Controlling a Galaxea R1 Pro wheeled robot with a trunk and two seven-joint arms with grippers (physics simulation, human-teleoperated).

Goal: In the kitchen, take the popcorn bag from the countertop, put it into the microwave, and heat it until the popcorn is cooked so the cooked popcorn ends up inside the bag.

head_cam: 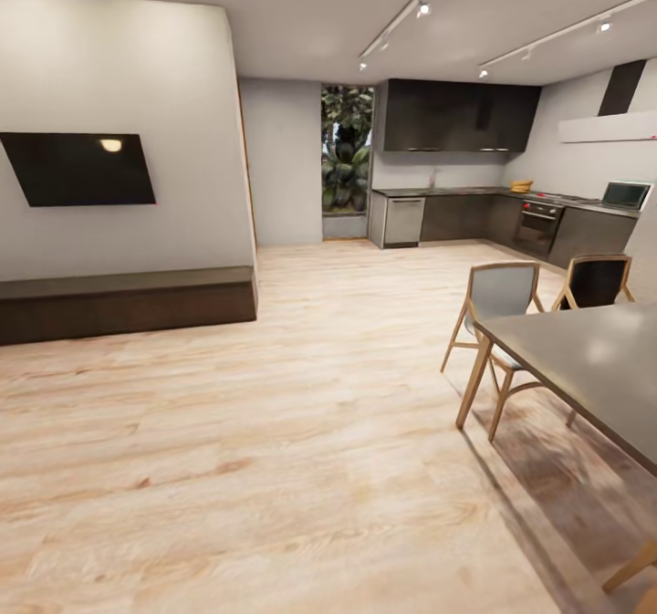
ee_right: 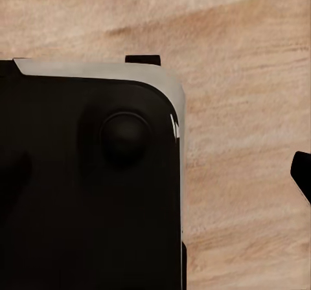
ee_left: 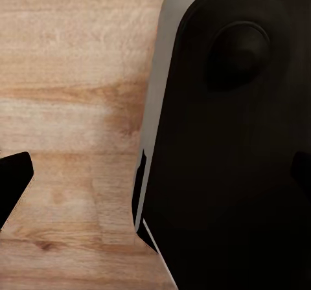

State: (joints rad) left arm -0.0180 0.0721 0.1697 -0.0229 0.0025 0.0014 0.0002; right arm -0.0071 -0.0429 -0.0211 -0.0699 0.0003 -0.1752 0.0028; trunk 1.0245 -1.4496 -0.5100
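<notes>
Pale wood floor (head_cam: 301,431) runs across an open room to a kitchen at the far end. On the grey countertop (head_cam: 474,192) there, a small tan thing (head_cam: 521,186) is probably the popcorn bag, too far to be sure. The microwave (head_cam: 626,195) stands on the same countertop, right of the bag and beyond the oven (head_cam: 537,224). A grey table (head_cam: 593,368) with chairs (head_cam: 497,308) stands nearer. No writing can be read. Both wrist views look down on the robot's black base (ee_left: 240,160) over the floor; whether the left or the right gripper is spread or pressed together, I cannot tell.

Far popcorn bag (head_cam: 521,186) too small for detail; dining table (head_cam: 584,368) cut by frame edge
</notes>
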